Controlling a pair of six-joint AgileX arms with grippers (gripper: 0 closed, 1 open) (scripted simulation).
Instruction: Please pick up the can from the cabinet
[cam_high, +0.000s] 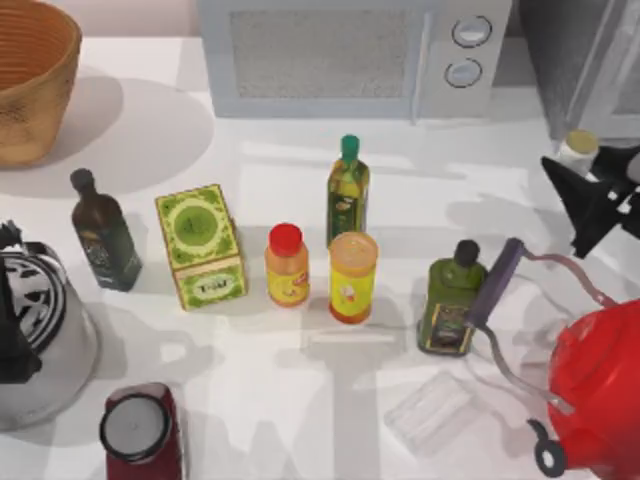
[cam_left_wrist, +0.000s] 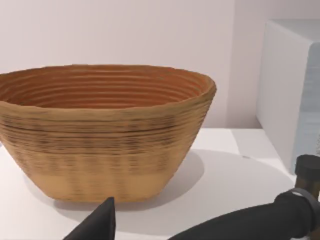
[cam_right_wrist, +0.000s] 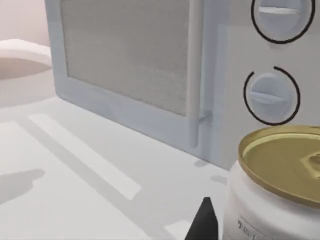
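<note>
Can (cam_high: 579, 150), white-bodied with a pale top, stands at the table's right side just below the grey cabinet (cam_high: 560, 70), beside the white microwave (cam_high: 340, 55). The right gripper (cam_high: 585, 205) sits against it; whether its fingers grip it cannot be told. The left gripper (cam_left_wrist: 200, 227) faces a woven basket (cam_left_wrist: 100, 130).

can (cam_high: 579, 150): partly hidden behind right gripper (cam_high: 592, 205) | cabinet (cam_high: 580, 60): cut off by the top view's edge | red kettle (cam_high: 600, 400): cut off at the corner | basket (cam_high: 30, 80): cut off too
</note>
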